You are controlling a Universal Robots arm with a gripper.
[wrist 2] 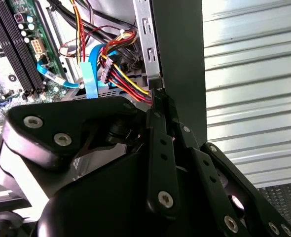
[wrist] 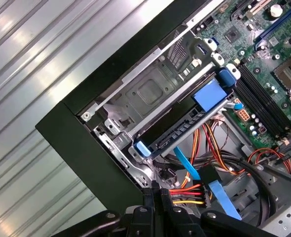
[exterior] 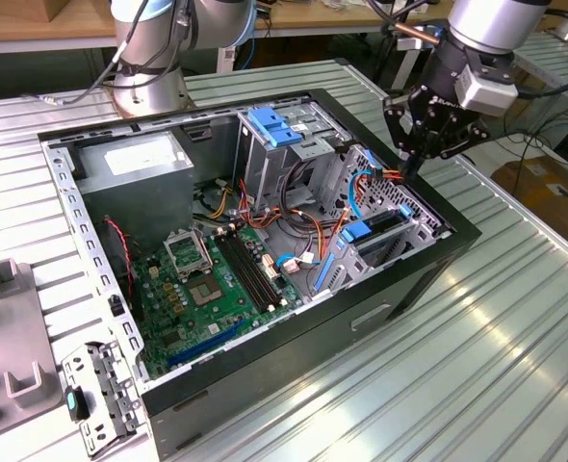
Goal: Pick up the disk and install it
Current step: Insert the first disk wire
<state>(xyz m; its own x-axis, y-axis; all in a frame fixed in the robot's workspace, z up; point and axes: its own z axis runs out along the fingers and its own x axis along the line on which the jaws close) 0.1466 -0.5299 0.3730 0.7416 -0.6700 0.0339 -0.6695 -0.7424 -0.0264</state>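
The disk (exterior: 388, 222) sits edge-up inside the metal drive cage (exterior: 421, 214) at the case corner on the exterior view's right, with blue rails along its sides. In the first wrist view the disk (wrist: 177, 132) shows as a dark slab in the cage with blue rail ends. My gripper (exterior: 411, 171) hangs just above the cage's far end, over the bundle of coloured power cables (wrist: 187, 193). Its fingers (wrist 2: 158, 106) are pressed together with some of these cables between them. The gripper (wrist: 158, 191) tips sit close to the black cable plug (wrist: 210, 177).
The open black computer case (exterior: 294, 327) lies on a ribbed metal table (exterior: 515, 318). Inside are the green motherboard (exterior: 217, 289), a grey power-supply box (exterior: 135, 164) and a tall cage with a blue latch (exterior: 274, 125). A loose metal bracket (exterior: 96, 395) lies outside.
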